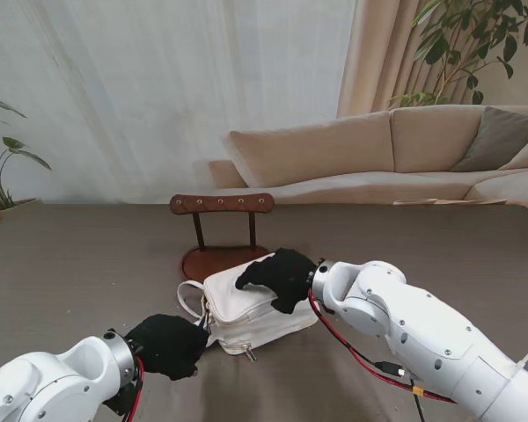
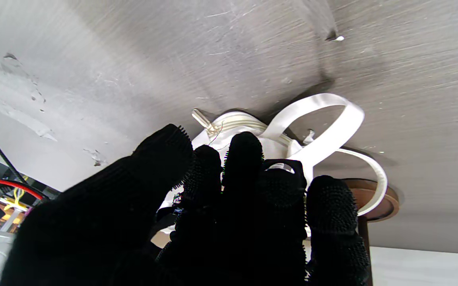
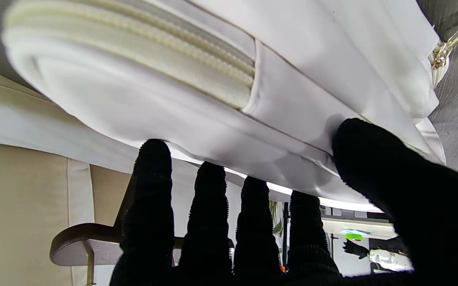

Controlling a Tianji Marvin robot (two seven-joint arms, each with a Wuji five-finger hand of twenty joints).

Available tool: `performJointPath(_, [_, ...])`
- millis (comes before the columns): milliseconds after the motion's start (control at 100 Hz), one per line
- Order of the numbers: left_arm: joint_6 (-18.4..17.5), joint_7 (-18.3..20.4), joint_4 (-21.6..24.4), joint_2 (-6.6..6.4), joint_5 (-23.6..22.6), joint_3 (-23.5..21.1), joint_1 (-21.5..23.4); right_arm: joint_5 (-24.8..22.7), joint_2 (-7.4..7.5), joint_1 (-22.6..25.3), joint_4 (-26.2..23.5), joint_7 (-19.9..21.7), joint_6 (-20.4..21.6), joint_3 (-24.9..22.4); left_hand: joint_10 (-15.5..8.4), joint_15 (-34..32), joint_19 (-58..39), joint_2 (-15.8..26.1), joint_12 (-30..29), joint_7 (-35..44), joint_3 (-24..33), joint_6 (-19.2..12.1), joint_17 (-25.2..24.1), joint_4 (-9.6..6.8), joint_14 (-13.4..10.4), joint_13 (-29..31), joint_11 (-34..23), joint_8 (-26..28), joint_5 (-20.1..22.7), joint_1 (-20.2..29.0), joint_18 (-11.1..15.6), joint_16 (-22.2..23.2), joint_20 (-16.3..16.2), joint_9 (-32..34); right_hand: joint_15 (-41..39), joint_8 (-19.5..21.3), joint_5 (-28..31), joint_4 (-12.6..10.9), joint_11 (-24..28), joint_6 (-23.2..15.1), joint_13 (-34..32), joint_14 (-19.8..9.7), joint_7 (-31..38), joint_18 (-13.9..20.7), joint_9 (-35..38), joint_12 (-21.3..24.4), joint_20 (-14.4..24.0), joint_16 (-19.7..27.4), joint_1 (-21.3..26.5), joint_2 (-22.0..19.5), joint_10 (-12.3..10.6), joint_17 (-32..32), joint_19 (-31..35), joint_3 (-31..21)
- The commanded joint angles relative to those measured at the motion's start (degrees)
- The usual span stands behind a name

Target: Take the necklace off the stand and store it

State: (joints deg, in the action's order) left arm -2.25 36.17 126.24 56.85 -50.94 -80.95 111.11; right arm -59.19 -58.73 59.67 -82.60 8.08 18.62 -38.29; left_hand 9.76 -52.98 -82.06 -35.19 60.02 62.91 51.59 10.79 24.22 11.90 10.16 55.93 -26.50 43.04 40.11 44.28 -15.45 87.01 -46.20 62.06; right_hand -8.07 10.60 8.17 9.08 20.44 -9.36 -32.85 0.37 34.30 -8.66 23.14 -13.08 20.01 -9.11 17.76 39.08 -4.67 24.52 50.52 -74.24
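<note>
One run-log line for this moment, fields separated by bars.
right hand: resting on white leather bag | left hand: at bag's end | brown wooden stand: no necklace visible

Soft daylight came through the sheer curtain (image 1: 158, 97) behind the bench (image 1: 62, 264), leaving the stand view evenly lit, sharp and free of hard glare. Shadows were faint; only a dim one lay under the white bag (image 1: 251, 308). In the left wrist view the bench top (image 2: 133, 59) showed a pale sheen, and the black gloved hand (image 2: 197, 222) was an almost featureless dark mass. In the right wrist view the bag (image 3: 173, 99) was very close, bright, and soft at its near edge, with the black fingers (image 3: 149, 206) silhouetted against the bright background.
</note>
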Motion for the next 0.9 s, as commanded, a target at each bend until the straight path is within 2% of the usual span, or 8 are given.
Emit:
performJointPath(0, [-0.37, 1.85, 0.90, -0.07, 0.75, 0.90, -0.63, -0.54, 0.72, 1.32, 3.05, 2.80, -0.54, 1.21, 0.65, -1.46, -1.56, 0.78, 0.63, 3.17, -0.10, -3.31, -0.24, 0.81, -1.86, -1.08, -0.16, 0.25, 1.97, 0.70, 0.94, 1.14, 0.19, -0.15, -5.58, 2.30, 6.39, -2.15, 4.66, 1.48, -5.66, 1.24, 6.48, 0.79, 6.79, -2.01, -1.65, -2.10, 0.92, -5.45, -0.26, -13.71, 1.97, -4.78])
performJointPath(210, [-0.86, 3.23, 0.86, -0.51, 2.28, 3.71, -3.57, 0.14, 0.62, 1.00, 3.16, 3.11, -1.01, 1.72, 0.61, -1.55, -1.65, 0.82, 0.66, 3.21, -0.17, -3.31, -0.09, 0.80, -1.97, -1.02, -0.22, 0.27, 1.91, 0.74, 0.98, 1.16, 0.22, -0.10, -5.59, 2.36, 6.44, -2.16, 4.60, 1.33, -5.72, 1.01, 6.51, 0.88, 6.82, -2.01, -1.64, -2.11, 0.83, -5.66, -0.34, -13.76, 1.94, -4.48])
performJointPath(610, [-1.09, 3.02, 0.25, -0.78, 4.63, 7.05, -6.71, 1.14, 0.50, 0.53, 3.90, 3.12, -1.33, 2.46, 0.64, -1.55, -1.76, 0.76, 0.68, 3.24, -0.15, -3.25, -0.01, 0.78, -1.83, -0.95, -0.25, 0.21, 1.89, 0.79, 0.93, 1.12, 0.29, -0.06, -5.61, 2.47, 6.25, -2.15, 4.67, 1.52, -5.68, 0.71, 6.57, 0.98, 6.63, -2.07, -1.60, -2.14, 0.71, -5.12, -0.56, -13.83, 1.90, -4.50])
performJointPath(730, [-0.60, 3.88, 0.66, -0.84, 3.79, 7.00, -6.71, 1.24, 0.49, 0.48, 4.08, 3.05, -1.14, 2.41, 0.40, -1.51, -1.72, 0.76, 0.67, 2.81, -0.35, -2.83, -0.08, 0.77, -1.91, -0.95, -0.22, -0.32, 1.98, 0.74, 0.96, 1.10, 0.34, -0.05, -5.56, 2.47, 6.13, -2.17, 4.65, 1.14, -5.49, 1.01, 6.52, 0.91, 6.45, -2.07, -1.58, -2.13, 0.23, -4.24, -0.46, -13.85, 1.91, -4.61])
performJointPath(830, [0.65, 4.87, 1.54, -0.79, 2.25, 6.14, -5.75, 1.40, 0.46, 0.53, 4.24, 2.82, -0.85, 2.27, 0.52, -0.79, -1.05, 1.71, 0.35, 2.34, -2.80, -2.75, -1.05, 0.05, -1.55, -1.83, -0.09, -2.23, 2.08, 1.51, 0.67, 1.00, 0.49, -0.89, -5.42, 2.38, 5.89, -2.18, 4.59, 0.85, -5.07, 1.32, 6.30, 0.73, 6.10, -2.05, -1.61, -2.09, -0.41, -3.27, -0.25, -14.07, 1.77, -4.60])
performJointPath(890, [1.29, 5.04, 2.04, -0.68, 1.10, 5.44, -4.92, 1.34, 0.46, 0.50, 4.39, 2.57, -0.62, 2.24, 0.69, 0.93, -0.17, 1.88, -0.03, 1.78, -4.01, -3.27, -2.19, -0.28, -0.50, -2.62, 0.14, -3.36, 2.25, 1.59, 0.47, 0.44, 0.63, -1.80, -5.38, 2.29, 5.87, -2.04, 4.53, 0.60, -4.82, 1.79, 6.11, 0.46, 5.80, -2.03, -1.65, -2.08, -0.40, -1.84, -0.09, -14.28, 1.58, -4.29])
